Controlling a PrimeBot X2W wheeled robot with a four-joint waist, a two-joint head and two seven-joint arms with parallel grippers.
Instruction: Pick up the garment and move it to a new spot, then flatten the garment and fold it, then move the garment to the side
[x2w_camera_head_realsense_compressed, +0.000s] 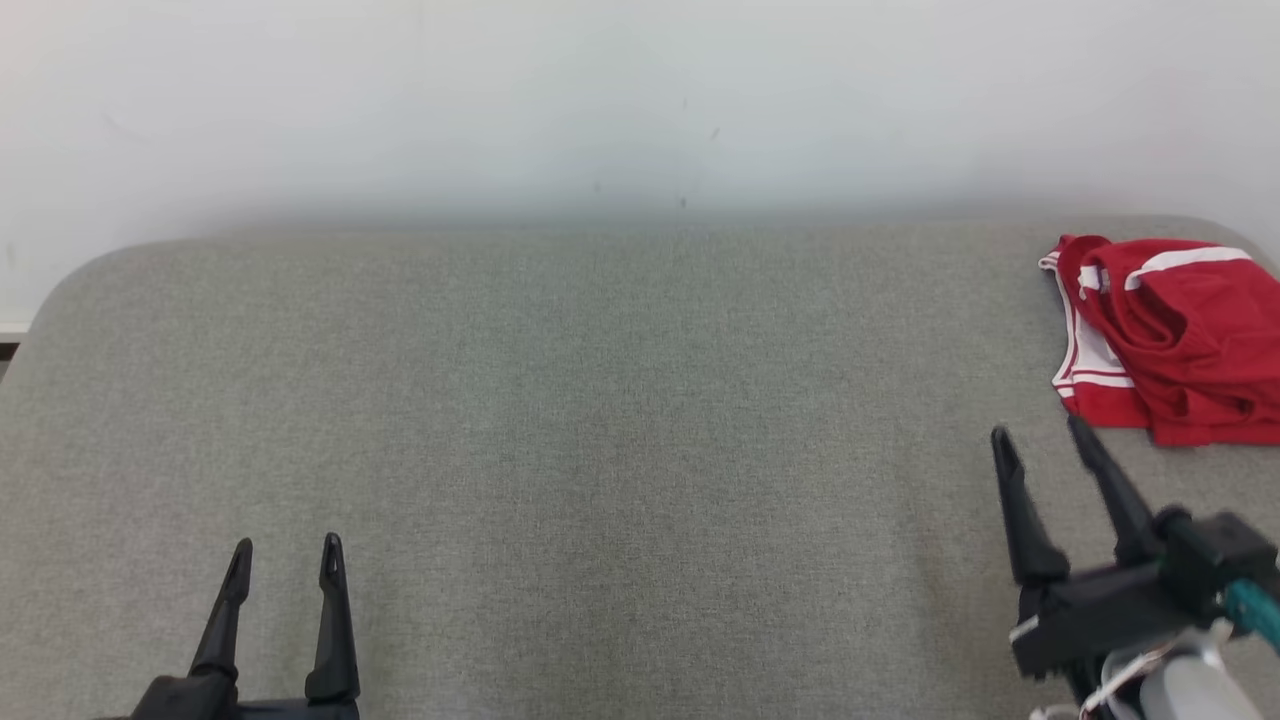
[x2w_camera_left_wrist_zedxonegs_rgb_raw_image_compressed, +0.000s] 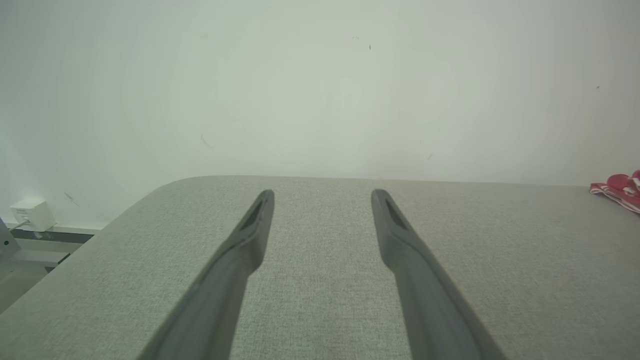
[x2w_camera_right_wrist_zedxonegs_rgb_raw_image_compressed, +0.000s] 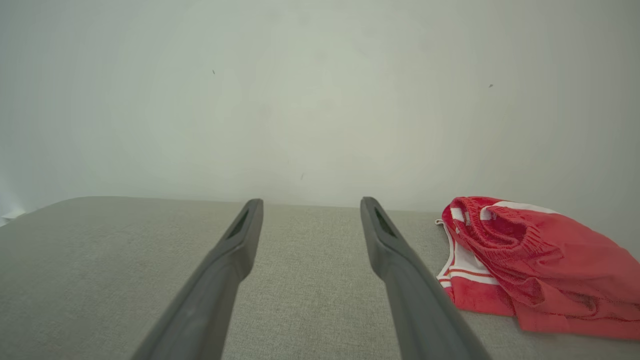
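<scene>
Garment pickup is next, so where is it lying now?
In the head view the red garment lies bunched at the far right of the grey surface, just beyond the open right gripper, untouched.

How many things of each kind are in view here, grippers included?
Crumpled red garment with white trim: 1
Grey fabric-covered table: 1
Dark two-finger grippers: 2, the left gripper and the right gripper, both open
Small white box by the wall: 1
Total: 5
</scene>
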